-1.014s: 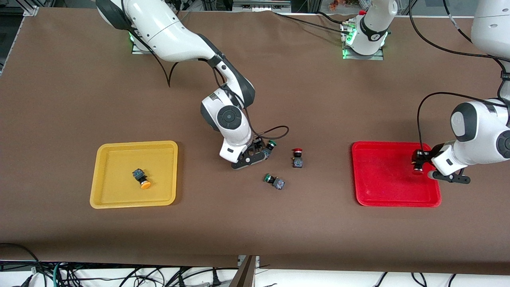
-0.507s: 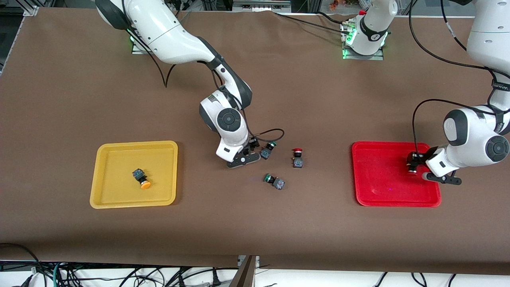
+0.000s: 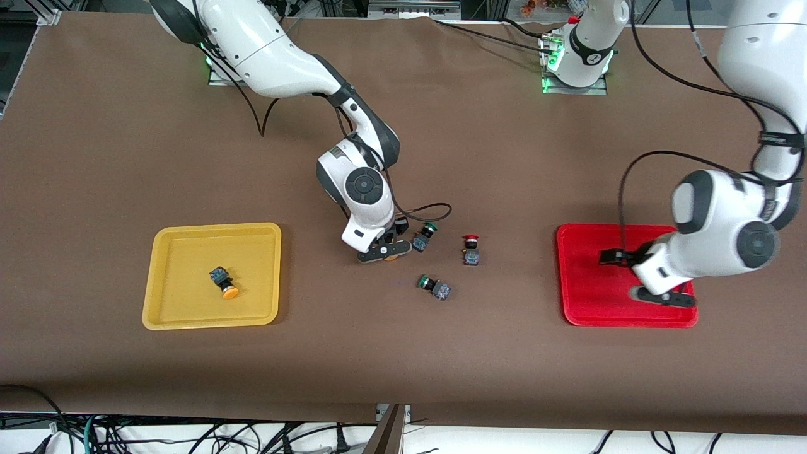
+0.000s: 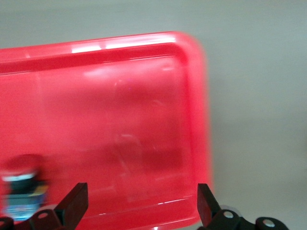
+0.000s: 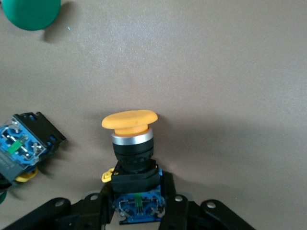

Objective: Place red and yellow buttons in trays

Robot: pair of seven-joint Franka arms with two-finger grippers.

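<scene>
Spread now, the left gripper (image 4: 139,211) has let go of a red button (image 4: 21,187), which seemingly sits in the red tray (image 3: 583,302). Right gripper (image 3: 384,250) has pinched a yellow button (image 5: 130,139) mid-table, bound for the yellow tray (image 3: 164,315); one red button (image 3: 470,248) waits.

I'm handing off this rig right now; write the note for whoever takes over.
Right end effector: shut on a yellow button at mid-table.
Left end effector: open over the red tray; a red button lies in that tray.
Done: one yellow button in the yellow tray.
Left: carry the gripped one over; one red button is on the table. Leave the two green buttons.
</scene>
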